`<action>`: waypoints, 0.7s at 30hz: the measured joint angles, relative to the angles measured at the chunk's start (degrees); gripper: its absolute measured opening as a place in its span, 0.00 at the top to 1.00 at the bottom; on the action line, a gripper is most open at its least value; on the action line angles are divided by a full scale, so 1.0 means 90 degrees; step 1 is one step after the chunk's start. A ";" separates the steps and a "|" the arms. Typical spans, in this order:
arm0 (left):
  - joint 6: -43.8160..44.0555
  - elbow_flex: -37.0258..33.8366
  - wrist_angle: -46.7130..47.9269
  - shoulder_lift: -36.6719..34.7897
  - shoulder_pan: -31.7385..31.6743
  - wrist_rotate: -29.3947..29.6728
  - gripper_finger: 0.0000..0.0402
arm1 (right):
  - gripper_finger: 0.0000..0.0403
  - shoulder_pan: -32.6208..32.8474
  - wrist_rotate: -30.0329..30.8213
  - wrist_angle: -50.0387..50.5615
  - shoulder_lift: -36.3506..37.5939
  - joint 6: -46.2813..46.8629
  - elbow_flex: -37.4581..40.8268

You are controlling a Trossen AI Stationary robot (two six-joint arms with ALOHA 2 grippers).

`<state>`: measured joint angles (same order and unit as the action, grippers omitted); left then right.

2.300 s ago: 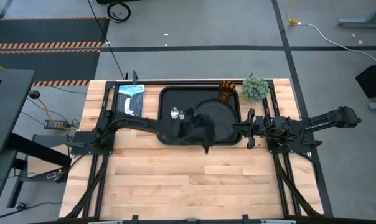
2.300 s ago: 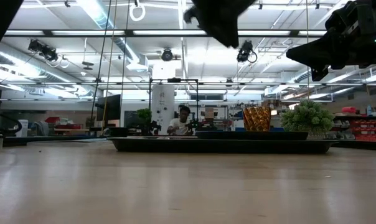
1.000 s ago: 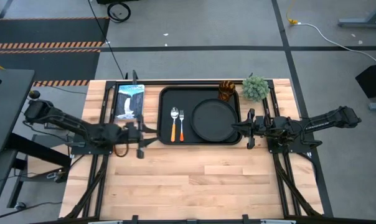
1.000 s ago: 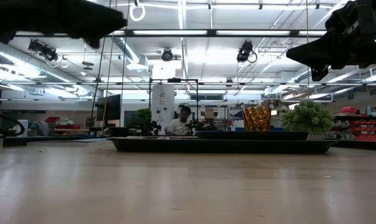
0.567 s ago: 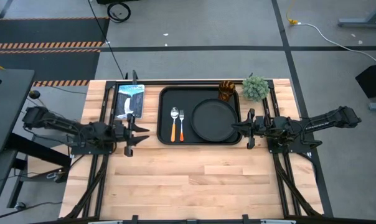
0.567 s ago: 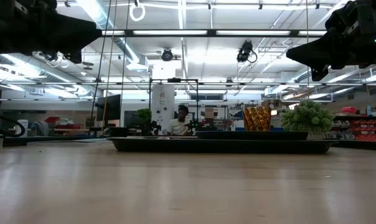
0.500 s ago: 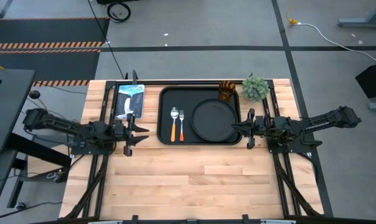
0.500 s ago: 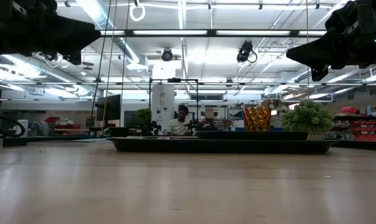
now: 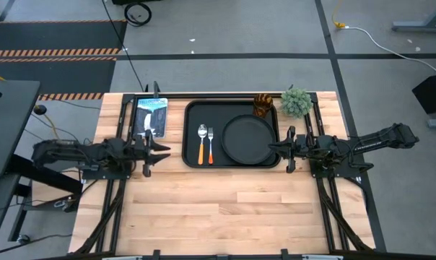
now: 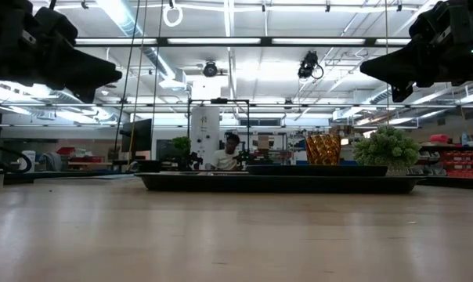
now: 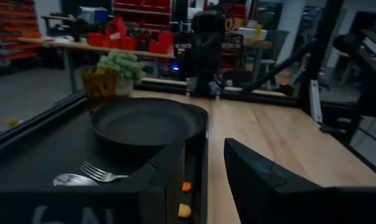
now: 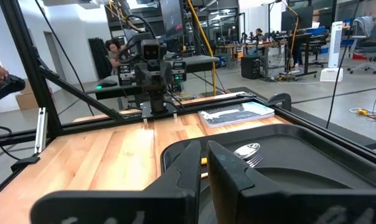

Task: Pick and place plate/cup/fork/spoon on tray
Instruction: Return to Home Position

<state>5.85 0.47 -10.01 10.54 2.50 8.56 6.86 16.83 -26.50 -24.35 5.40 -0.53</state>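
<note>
High view shows my cup (image 9: 263,105) in the tray's far right corner, so I'd approach upright, left gripper (image 9: 147,149) spread, right gripper (image 9: 289,150) pinched empty.

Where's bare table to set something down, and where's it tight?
Free: the wide wood strip nearer than the tray, between both arms. Crowded: far edge, where the plant sits; the tray holds the plate, cup, fork and spoon.

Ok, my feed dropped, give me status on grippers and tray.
Left gripper open, empty, beside the large black rectangular tray. Right gripper parked at its other side. Round black plate, orange-handled fork and spoon, amber cup on tray.
</note>
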 joint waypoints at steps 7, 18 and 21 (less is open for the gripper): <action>0.0346 0.0000 0.0886 -0.0834 -0.0481 -0.0549 0.70 | 0.92 0.0000 -0.0001 0.0001 -0.0001 0.0001 0.0001; -0.0052 -0.0002 0.0911 -0.1138 -0.0724 -0.0896 0.70 | 0.92 0.0000 0.0001 -0.0010 0.0000 -0.0001 0.0002; -0.0056 -0.0007 0.0751 -0.1119 -0.0724 -0.0935 0.70 | 0.92 0.0001 -0.0001 -0.0014 0.0000 0.0001 0.0001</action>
<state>5.34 0.40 -3.26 0.47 -4.01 0.14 6.87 16.82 -26.63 -24.35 5.41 -0.52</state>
